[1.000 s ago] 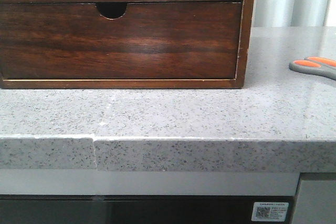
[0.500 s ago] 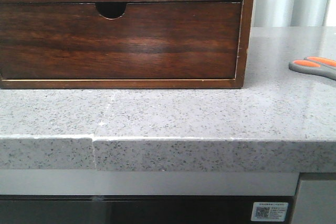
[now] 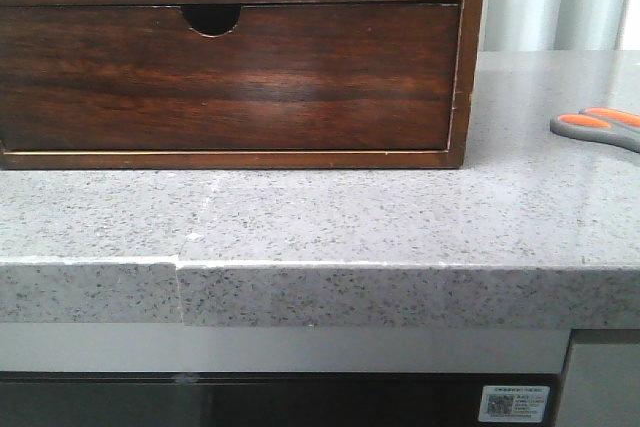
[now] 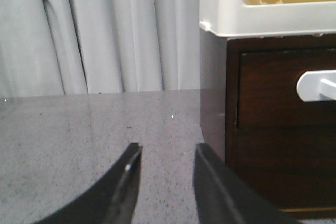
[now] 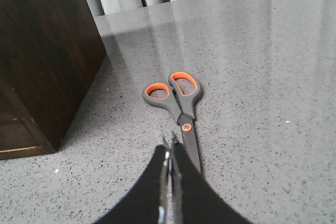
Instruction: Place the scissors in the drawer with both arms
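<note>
A wooden box (image 3: 235, 57) of dark brown glossy wood stands on the grey speckled counter (image 3: 330, 217), at the left and middle of the scene. Its lower drawer front (image 3: 225, 77) with the half-round finger notch (image 3: 212, 18) is closed. In the left wrist view a white tray (image 4: 262, 9) sits on top of the box, and below it is a dark drawer face with a white handle (image 4: 316, 85); I cannot tell if this is the wide shallow drawer or how far it is pulled out.

The scissors (image 5: 178, 107) lie flat on the counter to the right of the box, apart from it, blades closed. In the front view only the grey and orange handles (image 3: 600, 127) show at the right edge.

The left gripper (image 4: 165, 156) is above the counter just beside the left side of the box, with its fingers (image 4: 128, 182) parted and nothing between them. The right gripper (image 5: 169, 148) is over the blade end of the scissors, its two fingers (image 5: 184, 182) pressed together, holding nothing. I cannot tell if the tips touch the blades.
</note>
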`<state>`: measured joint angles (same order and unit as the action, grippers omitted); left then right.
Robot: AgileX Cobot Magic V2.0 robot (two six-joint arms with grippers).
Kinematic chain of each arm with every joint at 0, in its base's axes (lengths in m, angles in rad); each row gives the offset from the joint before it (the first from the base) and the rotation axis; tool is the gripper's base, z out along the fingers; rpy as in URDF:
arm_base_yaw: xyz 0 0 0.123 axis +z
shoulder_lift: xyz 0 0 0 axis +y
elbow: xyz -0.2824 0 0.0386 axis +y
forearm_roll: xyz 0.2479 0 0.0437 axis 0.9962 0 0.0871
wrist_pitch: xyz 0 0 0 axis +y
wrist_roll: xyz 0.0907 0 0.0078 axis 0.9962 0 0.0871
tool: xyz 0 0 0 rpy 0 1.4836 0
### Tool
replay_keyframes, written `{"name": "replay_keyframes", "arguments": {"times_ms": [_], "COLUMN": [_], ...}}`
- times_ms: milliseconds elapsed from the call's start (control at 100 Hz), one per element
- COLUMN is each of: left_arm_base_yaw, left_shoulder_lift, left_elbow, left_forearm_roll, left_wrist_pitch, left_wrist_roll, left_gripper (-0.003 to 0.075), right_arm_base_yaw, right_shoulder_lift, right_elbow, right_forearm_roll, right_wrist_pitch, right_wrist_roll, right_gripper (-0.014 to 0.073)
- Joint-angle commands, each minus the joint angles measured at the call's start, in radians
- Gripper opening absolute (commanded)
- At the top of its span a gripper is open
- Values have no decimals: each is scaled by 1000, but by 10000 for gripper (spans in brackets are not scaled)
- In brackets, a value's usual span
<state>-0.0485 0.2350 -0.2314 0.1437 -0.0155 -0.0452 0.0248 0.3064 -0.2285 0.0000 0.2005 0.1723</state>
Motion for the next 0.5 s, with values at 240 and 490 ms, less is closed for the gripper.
{"name": "replay_keyframes", "arguments": {"times_ms": [240,490], "left_arm_base_yaw": [1,-32], "left_shoulder_lift": [242,450], "left_elbow": [-59,-191], "left_forearm_roll": [467,802], "left_wrist_pitch": [-430,-561], "left_wrist_roll": [-4,-4], "left_gripper": [407,378], "right_arm_base_yaw": [-2,-2], "right_shoulder_lift": [15,15], "right_elbow": [-6,-6], "right_forearm_roll": [-7,-7], "right_wrist_pitch": [-74,-90], "right_wrist_roll": [-8,-8], "right_gripper": [-61,-61]}}
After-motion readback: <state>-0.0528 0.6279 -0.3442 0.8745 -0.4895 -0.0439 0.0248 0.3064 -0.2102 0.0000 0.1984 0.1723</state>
